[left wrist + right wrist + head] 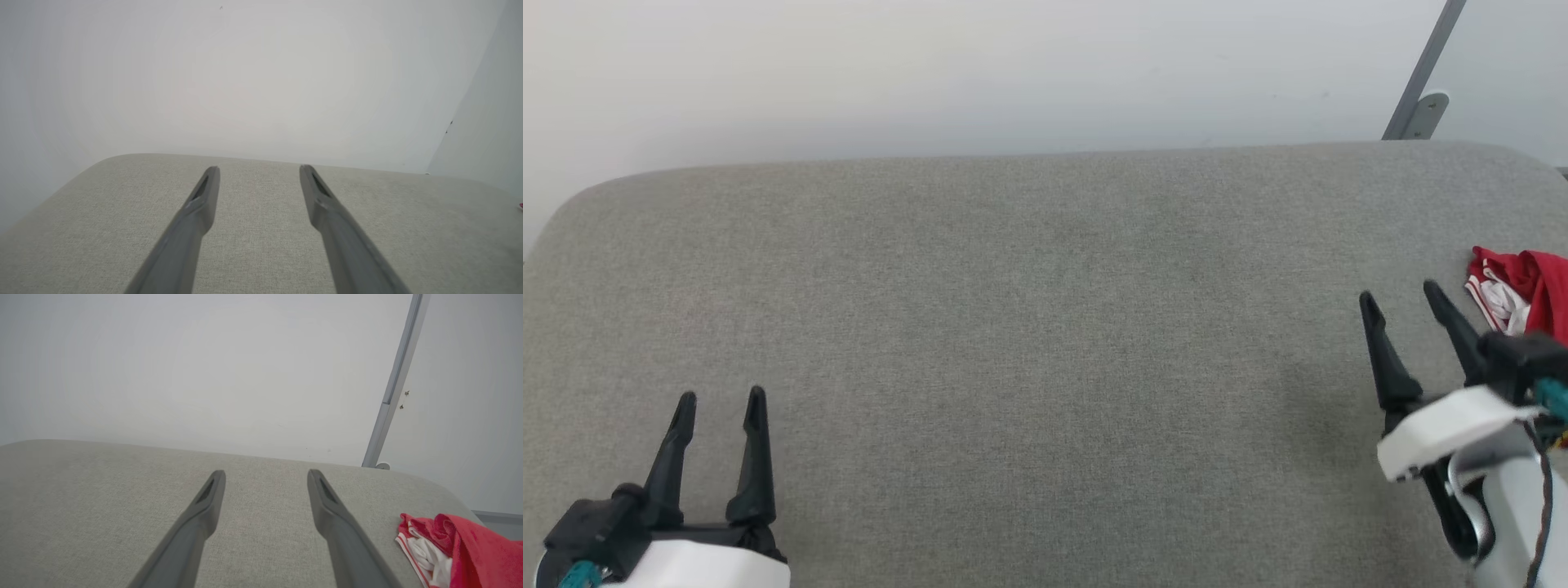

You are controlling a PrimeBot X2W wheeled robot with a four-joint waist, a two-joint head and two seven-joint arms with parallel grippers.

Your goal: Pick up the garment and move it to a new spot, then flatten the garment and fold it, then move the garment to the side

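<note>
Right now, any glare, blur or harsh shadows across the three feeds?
Head view: even soft light, no glare, only a faint shadow beside the right gripper; garment cropped by the frame edge. Left wrist view: left gripper blurs toward the bottom edge. Right wrist view: garment sharp, striped trim legible.

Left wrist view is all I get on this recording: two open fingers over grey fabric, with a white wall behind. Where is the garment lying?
Observer: The garment, red with white showing, lies crumpled at the right edge of the grey padded surface.
Operator: Has the other arm got hold of it?
Observer: No. The right gripper is open, just left of the garment and apart from it.
Operator: Anything else near that end?
Observer: A grey metal post rises at a slant beyond the surface's far right corner.
</note>
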